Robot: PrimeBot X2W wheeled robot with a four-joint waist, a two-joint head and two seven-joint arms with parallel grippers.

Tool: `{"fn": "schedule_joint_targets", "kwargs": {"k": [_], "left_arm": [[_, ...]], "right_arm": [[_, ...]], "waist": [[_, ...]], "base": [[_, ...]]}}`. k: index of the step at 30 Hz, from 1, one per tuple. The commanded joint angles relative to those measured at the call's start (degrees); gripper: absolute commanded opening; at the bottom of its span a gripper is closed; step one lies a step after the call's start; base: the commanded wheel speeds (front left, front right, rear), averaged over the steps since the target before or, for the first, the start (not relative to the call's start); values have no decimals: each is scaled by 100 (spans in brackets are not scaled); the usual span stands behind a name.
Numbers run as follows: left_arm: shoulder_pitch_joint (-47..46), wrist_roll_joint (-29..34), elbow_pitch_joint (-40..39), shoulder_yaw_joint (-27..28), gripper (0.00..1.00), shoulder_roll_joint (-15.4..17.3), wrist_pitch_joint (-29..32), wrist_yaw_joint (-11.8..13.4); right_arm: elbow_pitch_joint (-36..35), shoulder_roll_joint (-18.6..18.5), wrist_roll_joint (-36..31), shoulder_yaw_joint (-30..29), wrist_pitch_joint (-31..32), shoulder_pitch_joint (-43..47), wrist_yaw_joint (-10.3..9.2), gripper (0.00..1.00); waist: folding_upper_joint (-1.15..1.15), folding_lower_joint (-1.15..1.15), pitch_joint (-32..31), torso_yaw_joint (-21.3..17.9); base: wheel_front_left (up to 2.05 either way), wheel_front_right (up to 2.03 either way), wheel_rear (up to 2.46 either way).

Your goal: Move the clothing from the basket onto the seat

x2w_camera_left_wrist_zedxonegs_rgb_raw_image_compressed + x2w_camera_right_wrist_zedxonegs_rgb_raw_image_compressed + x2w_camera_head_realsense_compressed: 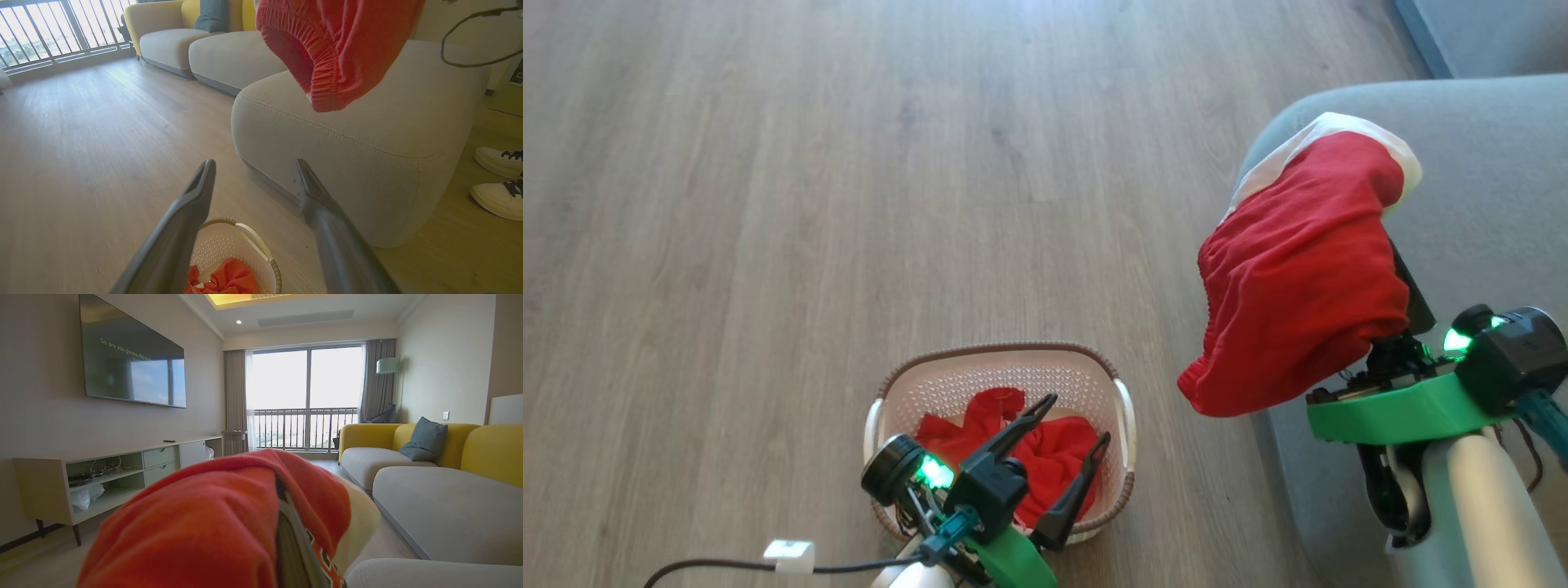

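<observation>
One red garment [1298, 286] with a white band hangs over my right gripper [1401, 278], above the rounded edge of the grey seat [1486, 163]. The cloth covers most of the fingers; it hides the jaws, and the gripper seems shut on it. In the right wrist view the same garment [212, 522] drapes over one dark finger [292, 539]. The second red garment [1045, 457] lies crumpled in the cream basket [1013, 367] on the floor. My left gripper [1078, 418] hovers open high above it, holding nothing. The left wrist view has the open fingers [196, 196], the basket [229, 241] below and the seat [347, 163] beyond.
The basket stands on wooden floor [809, 204] left of the sofa. A black cable with a white tag [788, 555] trails by my left arm. A person's white shoes [498, 179] stand beside the seat. A low TV cabinet [102, 473] lines the left wall.
</observation>
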Motion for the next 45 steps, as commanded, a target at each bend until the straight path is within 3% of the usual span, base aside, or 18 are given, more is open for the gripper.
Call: {"fn": "schedule_joint_targets", "kwargs": {"k": [1,8,33,45], "left_arm": [[-190,71,-246,187,100,-13,-55,29],[-322,105,-259,96,100,-13,-55,52],[-725,237,-70,12,100,68,-55,1],[-889,106,46,-365,100,29,-55,-88]], "right_arm": [[-243,-44,-45,62,2,-182,-2,0],[-318,-66,-44,-18,2,-289,-2,0],[-330,91,41,-459,2,-484,-2,0],[-563,115,-43,-1110,2,-260,-2,0]], "waist": [[0,0,81,-117],[0,0,354,-550],[0,0,819,-2770],[0,0,780,-2950]], "base": [[0,0,0],[0,0,0],[0,0,0],[0,0,0]]}}
